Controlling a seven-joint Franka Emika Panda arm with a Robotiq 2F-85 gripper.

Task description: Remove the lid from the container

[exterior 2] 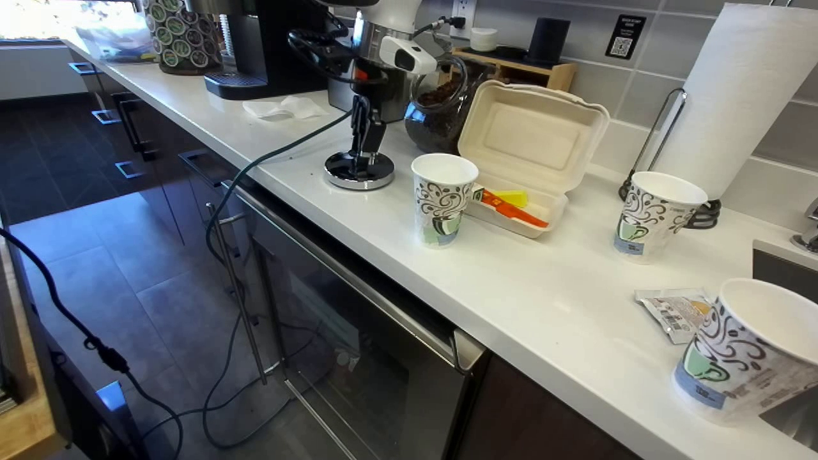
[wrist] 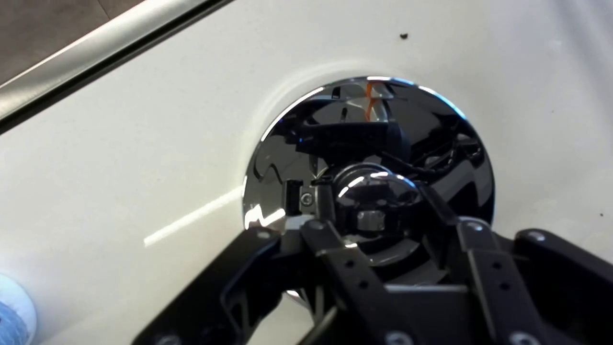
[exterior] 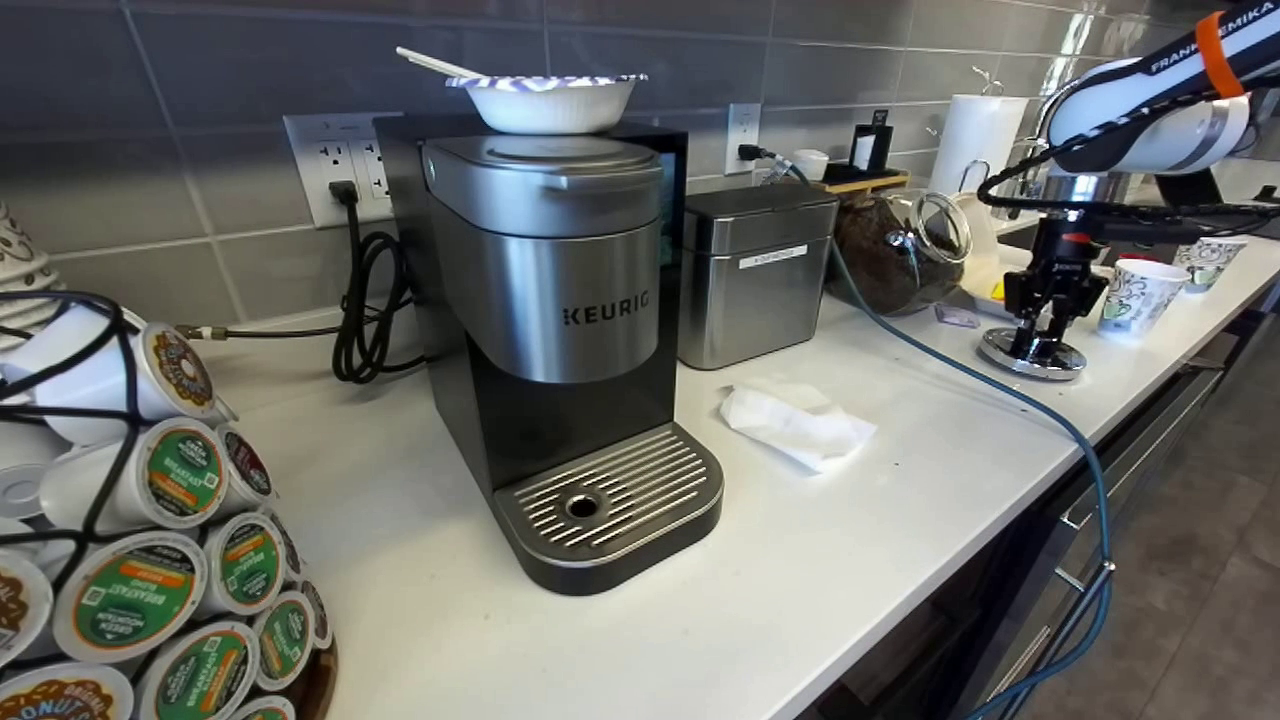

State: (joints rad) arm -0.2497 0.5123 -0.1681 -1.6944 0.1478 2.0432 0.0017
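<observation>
A round chrome lid [exterior: 1010, 352] with a domed knob lies level on or just above the counter in both exterior views [exterior 2: 360, 182]. In the wrist view the lid [wrist: 445, 129] fills the middle. My gripper [wrist: 378, 201] points down with its fingers on both sides of the knob, close against it; it also shows in both exterior views [exterior: 1045, 325] [exterior 2: 363, 153]. The pale container [exterior 2: 562, 204], holding orange-red and yellow packets, stands with its hinged top open. It is partly hidden behind the arm in an exterior view [exterior: 985, 300].
A glass jar [exterior: 890, 250] of dark grounds lies tilted, its mouth open. A patterned cup [exterior 2: 444, 198] stands between lid and container. A coffee maker [exterior: 560, 300], metal box [exterior: 755, 290] and crumpled tissue [exterior: 797, 420] are nearby. A blue cable [exterior: 960, 365] crosses the counter.
</observation>
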